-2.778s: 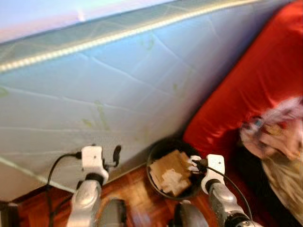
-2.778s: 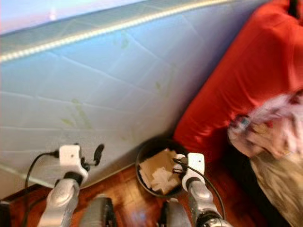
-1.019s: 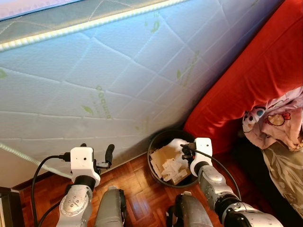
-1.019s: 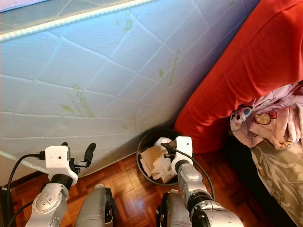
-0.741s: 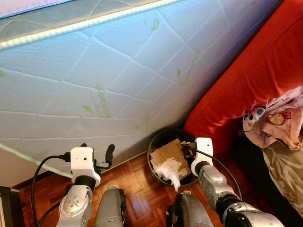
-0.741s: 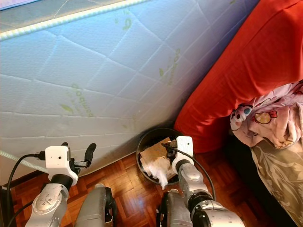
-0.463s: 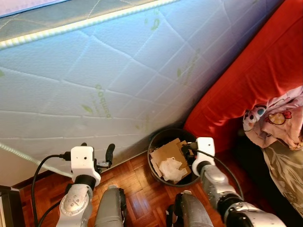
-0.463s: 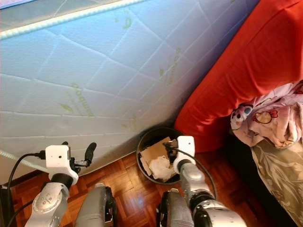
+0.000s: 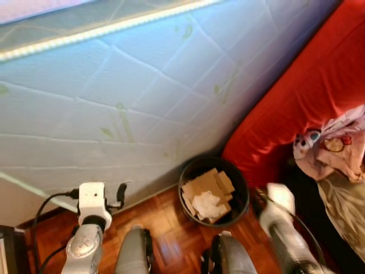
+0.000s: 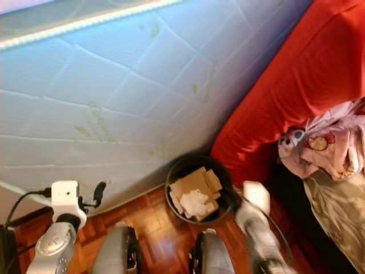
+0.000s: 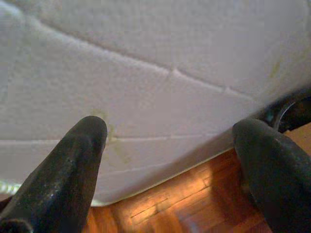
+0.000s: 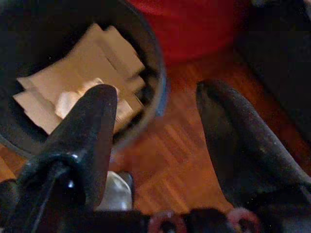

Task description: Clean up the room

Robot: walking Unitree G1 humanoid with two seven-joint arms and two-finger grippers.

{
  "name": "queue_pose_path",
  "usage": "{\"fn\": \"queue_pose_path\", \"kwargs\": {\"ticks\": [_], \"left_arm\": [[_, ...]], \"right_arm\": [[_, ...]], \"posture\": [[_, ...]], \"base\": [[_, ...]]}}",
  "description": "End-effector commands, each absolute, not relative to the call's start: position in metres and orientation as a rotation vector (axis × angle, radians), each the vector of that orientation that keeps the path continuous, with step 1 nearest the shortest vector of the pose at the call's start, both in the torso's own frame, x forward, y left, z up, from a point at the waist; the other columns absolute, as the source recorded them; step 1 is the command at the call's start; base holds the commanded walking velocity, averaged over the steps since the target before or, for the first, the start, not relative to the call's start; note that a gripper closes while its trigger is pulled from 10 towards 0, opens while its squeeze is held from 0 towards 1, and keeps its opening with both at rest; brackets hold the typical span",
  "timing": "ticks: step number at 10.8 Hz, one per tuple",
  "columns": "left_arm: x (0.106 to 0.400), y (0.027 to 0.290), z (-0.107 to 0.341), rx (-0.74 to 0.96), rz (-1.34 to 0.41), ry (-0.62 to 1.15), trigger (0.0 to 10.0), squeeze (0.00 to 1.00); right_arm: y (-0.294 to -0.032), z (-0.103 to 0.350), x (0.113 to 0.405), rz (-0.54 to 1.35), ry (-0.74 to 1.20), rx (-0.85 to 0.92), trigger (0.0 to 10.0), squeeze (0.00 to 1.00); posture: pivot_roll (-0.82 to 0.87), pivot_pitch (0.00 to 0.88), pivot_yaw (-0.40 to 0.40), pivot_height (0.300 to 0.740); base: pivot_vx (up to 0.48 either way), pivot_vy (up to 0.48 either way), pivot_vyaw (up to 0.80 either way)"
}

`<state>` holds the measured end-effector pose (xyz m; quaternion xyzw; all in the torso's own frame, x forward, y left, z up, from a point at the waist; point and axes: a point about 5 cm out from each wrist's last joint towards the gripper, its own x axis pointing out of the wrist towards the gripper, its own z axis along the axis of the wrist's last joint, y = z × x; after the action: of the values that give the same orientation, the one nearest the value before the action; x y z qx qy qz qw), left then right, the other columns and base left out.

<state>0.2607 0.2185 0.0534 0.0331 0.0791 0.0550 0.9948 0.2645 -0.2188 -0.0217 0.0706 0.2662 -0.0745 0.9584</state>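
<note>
A round black bin (image 9: 244,197) stands on the parquet floor where the mattress meets the red cushion. Brown cardboard pieces (image 9: 208,182) and a crumpled white paper wad (image 9: 206,204) lie inside it. My right arm (image 9: 280,206) is blurred, just right of the bin. In the right wrist view my right gripper (image 12: 158,94) is open with nothing in it, above the bin's rim (image 12: 160,104) and the floor beside it. My left gripper (image 11: 170,130) is open, facing the mattress low on the left, with its fingers (image 9: 121,189) near the mattress's bottom edge.
A large white quilted mattress (image 9: 142,97) leans across the back and left. A red cushion (image 9: 302,97) rises on the right, with a patterned pink cloth (image 9: 331,145) and a beige fabric (image 9: 342,211) beside it. Parquet floor (image 9: 165,228) lies in front.
My right gripper moved away from the white paper wad, which already lay in the bin. The right arm pulled back to the right of the bin. The left arm dropped slightly.
</note>
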Motion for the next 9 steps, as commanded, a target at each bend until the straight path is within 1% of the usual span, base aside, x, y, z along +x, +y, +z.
{"fn": "queue_pose_path", "kwargs": {"ticks": [1,2,3,4,5,6,9], "left_arm": [[0.255,0.223,0.034,0.084,0.119,0.239,10.0,0.0],[0.258,0.224,0.028,0.081,0.117,0.266,10.0,0.0],[0.254,0.223,0.007,0.066,0.117,0.354,10.0,0.0],[0.25,0.221,-0.008,0.066,0.112,0.435,10.0,0.0],[0.247,0.218,-0.021,0.063,0.113,0.508,10.0,0.0],[0.238,0.216,-0.034,0.067,0.115,0.586,10.0,0.0],[0.212,0.207,-0.061,0.031,0.137,0.746,10.0,0.0]], "right_arm": [[-0.234,-0.033,0.243,-0.224,0.57,0.162,10.0,0.0],[-0.236,-0.037,0.238,-0.241,0.592,0.162,10.0,0.0],[-0.236,-0.05,0.219,-0.253,0.649,0.158,10.0,0.0],[-0.233,-0.055,0.212,-0.268,0.673,0.175,10.0,0.0],[-0.228,-0.059,0.209,-0.261,0.7,0.179,10.0,0.0],[-0.22,-0.064,0.203,-0.232,0.738,0.162,10.0,0.0],[-0.203,-0.077,0.189,-0.197,0.824,0.184,10.0,0.0]], "posture": [[0.08,0.13,-0.053,0.692],[0.07,0.108,-0.049,0.707],[0.06,0.057,-0.044,0.727],[0.05,0.03,-0.042,0.74],[0.03,0.0,-0.042,0.74],[0.02,0.0,-0.039,0.74],[0.02,0.0,-0.066,0.74]], "base": [[0.0,0.0,0.0],[0.0,0.0,0.0],[0.0,0.0,0.0],[0.0,0.0,0.0],[0.0,0.0,0.0],[0.0,0.0,0.0],[0.0,0.0,0.0]]}}
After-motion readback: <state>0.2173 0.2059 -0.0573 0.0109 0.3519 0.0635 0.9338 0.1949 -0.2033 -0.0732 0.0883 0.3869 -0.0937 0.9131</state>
